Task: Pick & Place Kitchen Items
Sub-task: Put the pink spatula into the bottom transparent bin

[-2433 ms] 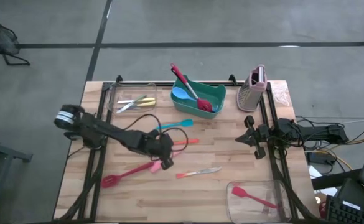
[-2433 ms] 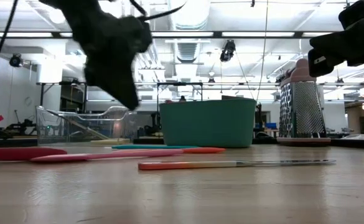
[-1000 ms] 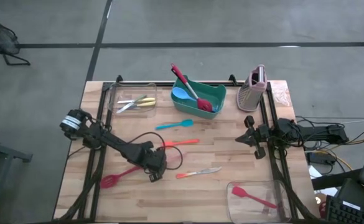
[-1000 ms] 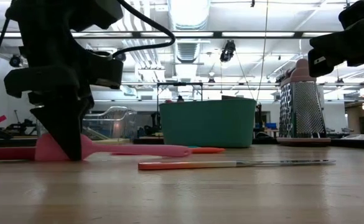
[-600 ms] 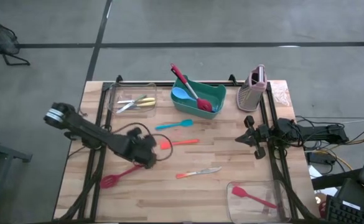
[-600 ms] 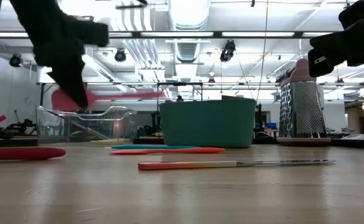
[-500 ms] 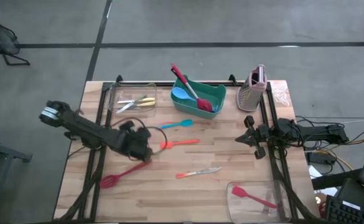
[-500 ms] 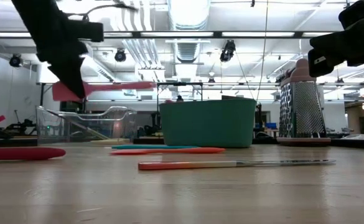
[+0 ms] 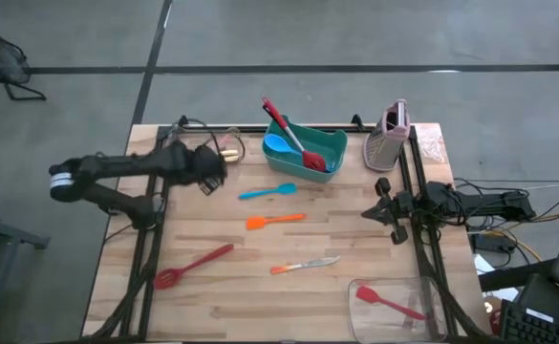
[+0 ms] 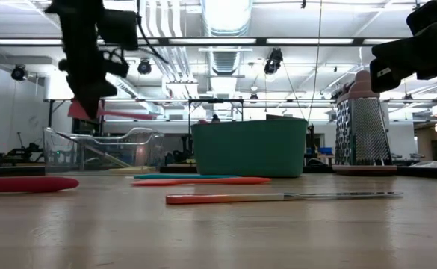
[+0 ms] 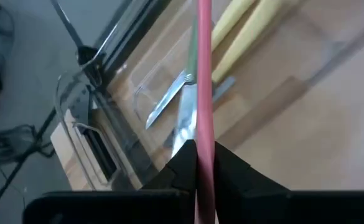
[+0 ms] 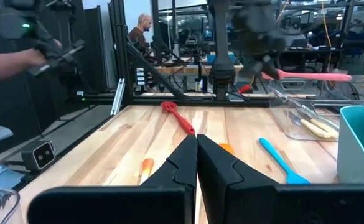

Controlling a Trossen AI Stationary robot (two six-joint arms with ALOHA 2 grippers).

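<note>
Fingers of the left gripper (image 11: 197, 163) are closed tight on the pink spatula (image 11: 201, 74), which runs out straight between them, its handle reaching forward from the tips. In the overhead view this gripper (image 9: 205, 167) hangs over the clear tub (image 9: 176, 145) at the desk's far left corner, where yellow-handled cutlery (image 11: 247, 34) already lies.

By my reckoning the job is roughly half done. Some utensils sit in the green bin (image 9: 334, 145) at the far edge, and one red spatula (image 9: 386, 302) is in the tub at the near right corner. Left on the desk (image 9: 355, 229) are a blue spoon (image 9: 268, 191), an orange spatula (image 9: 273, 221), a red spoon (image 9: 193, 265) and a knife (image 9: 305, 264).

The right gripper (image 9: 382, 212) waits at the right edge, its fingers pressed together on nothing.
</note>
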